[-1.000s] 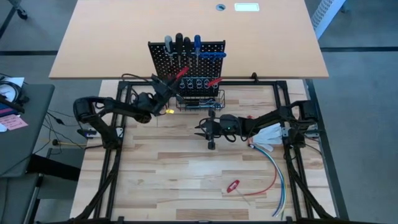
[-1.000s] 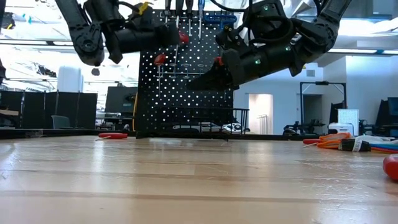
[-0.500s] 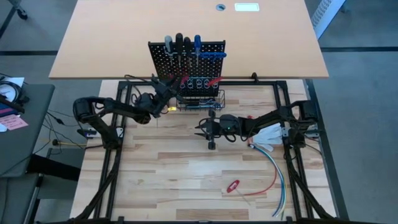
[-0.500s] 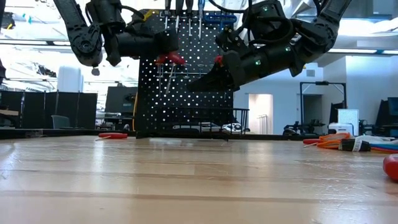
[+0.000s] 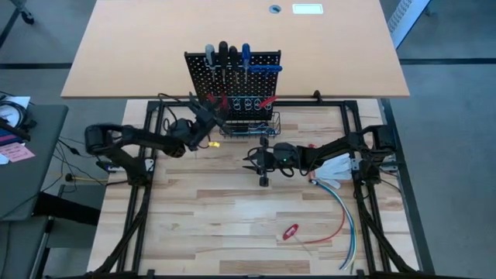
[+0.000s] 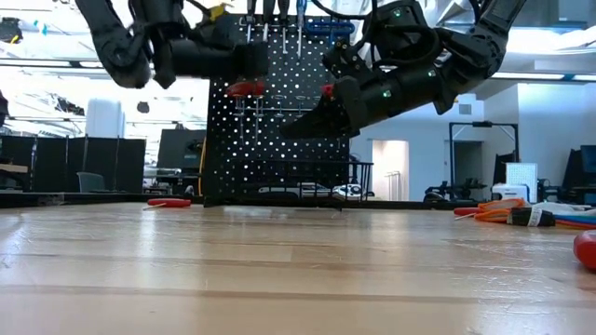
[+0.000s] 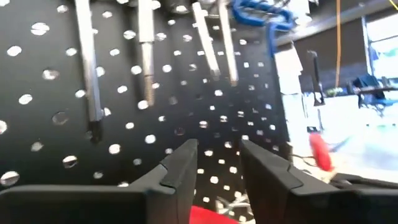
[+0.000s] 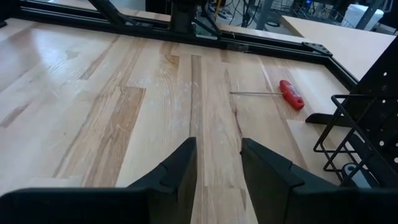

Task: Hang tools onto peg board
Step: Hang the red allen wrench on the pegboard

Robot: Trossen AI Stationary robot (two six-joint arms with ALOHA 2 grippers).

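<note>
The black peg board (image 5: 232, 74) stands upright at the table's far edge, with several screwdrivers (image 5: 225, 53) hung along its top. Two red-handled tools hang side by side on the board, just under my left gripper (image 6: 259, 61). In the left wrist view a red handle (image 7: 211, 215) shows low between the open fingers, far back. A third red-handled tool (image 5: 267, 101) hangs further right. My right gripper (image 8: 217, 155) hovers open over the table in front of the board's wire basket (image 5: 249, 128), holding nothing. My left gripper has its fingers apart, level against the board from the table's left. The red handle (image 7: 211, 215) lies below and between their roots. I cannot tell whether the fingers touch it.
A red-handled screwdriver (image 8: 289, 94) lies on the table left of the basket. Another small red tool (image 5: 291, 231) lies near the front edge. Red, blue and white cables (image 5: 343, 213) run along the right. A tan tabletop (image 5: 232, 31) stands behind the board.
One red-handled tool by my left gripper has come down from the fingertips to hang on the board beside another. My left gripper has tipped a little. My right gripper has kept still.
</note>
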